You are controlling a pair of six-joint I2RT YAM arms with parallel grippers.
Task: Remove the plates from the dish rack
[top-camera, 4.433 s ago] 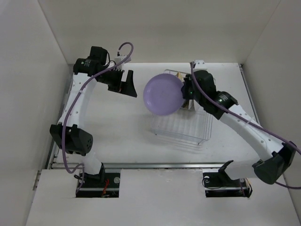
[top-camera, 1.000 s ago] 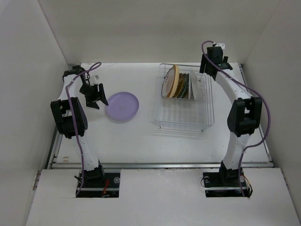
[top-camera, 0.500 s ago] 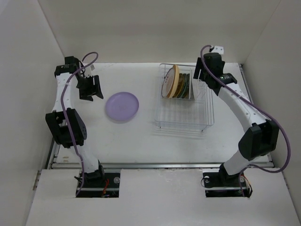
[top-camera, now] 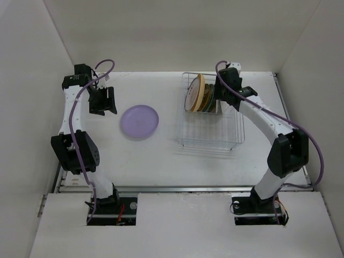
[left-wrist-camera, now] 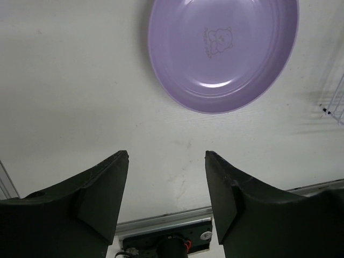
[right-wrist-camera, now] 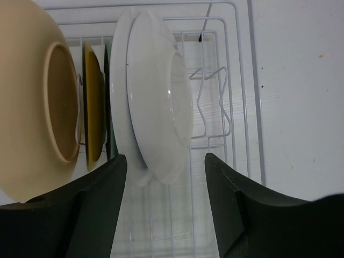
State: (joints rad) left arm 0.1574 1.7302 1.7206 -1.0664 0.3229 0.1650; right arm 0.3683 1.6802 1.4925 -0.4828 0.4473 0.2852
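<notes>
Top view: the lavender plate [top-camera: 139,121] lies flat on the table [top-camera: 161,161], unloaded; the other plates [top-camera: 200,92] stand on edge in the dish rack [top-camera: 210,141]. Left wrist: left jaws wide, empty, above the table. Right wrist: right jaws wide, straddling the white plate [right-wrist-camera: 161,123], apparently for an edge grip.

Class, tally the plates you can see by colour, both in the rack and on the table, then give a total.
Lavender plate: 1
Pale orange plate: 1
Yellow plate: 1
White plates: 2
Green plate: 1
Total: 6 plates. A dark edge between the yellow and the white is the green one.
</notes>
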